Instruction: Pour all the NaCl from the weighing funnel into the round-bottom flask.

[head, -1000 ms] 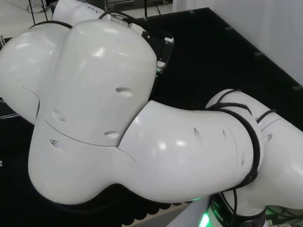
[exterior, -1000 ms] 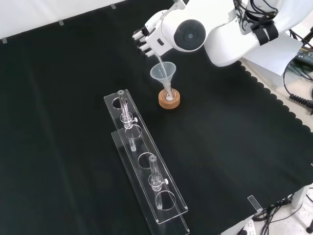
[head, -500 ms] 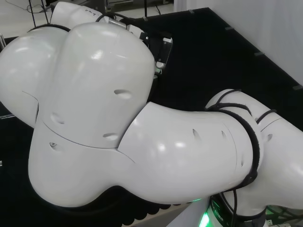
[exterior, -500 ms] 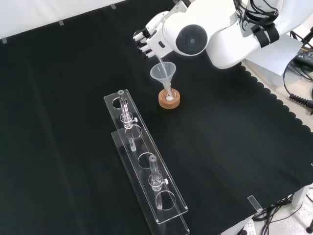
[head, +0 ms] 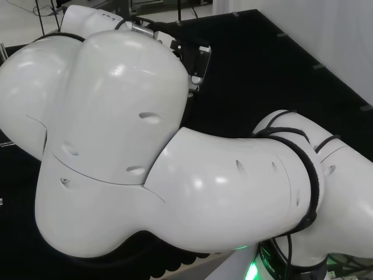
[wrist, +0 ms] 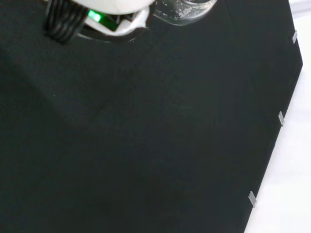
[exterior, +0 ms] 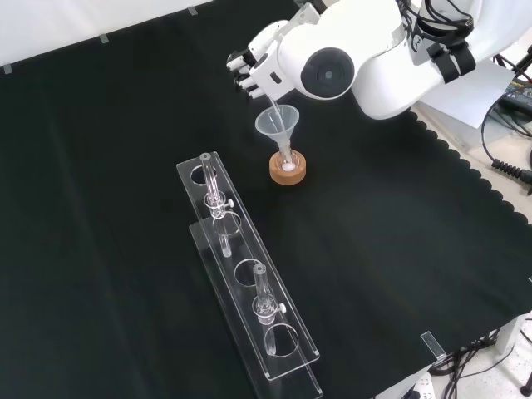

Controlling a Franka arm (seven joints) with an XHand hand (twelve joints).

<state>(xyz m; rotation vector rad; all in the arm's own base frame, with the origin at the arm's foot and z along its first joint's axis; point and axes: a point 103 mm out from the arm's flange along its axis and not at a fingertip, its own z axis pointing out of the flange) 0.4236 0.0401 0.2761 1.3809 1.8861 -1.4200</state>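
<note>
My hand [exterior: 259, 66] holds the weighing funnel [exterior: 272, 101] tilted, its tip inside the clear funnel [exterior: 277, 125] that sits in the round-bottom flask [exterior: 288, 165] on the cork ring [exterior: 288, 174]. Below the ring lies a clear rack [exterior: 249, 291] with tubes.

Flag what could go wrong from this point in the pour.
The weighing funnel slants from the hand down into the clear funnel; if its tip drifts past the rim, salt could land on the black cloth. Pressing on that funnel might tip the flask off its cork ring.
</note>
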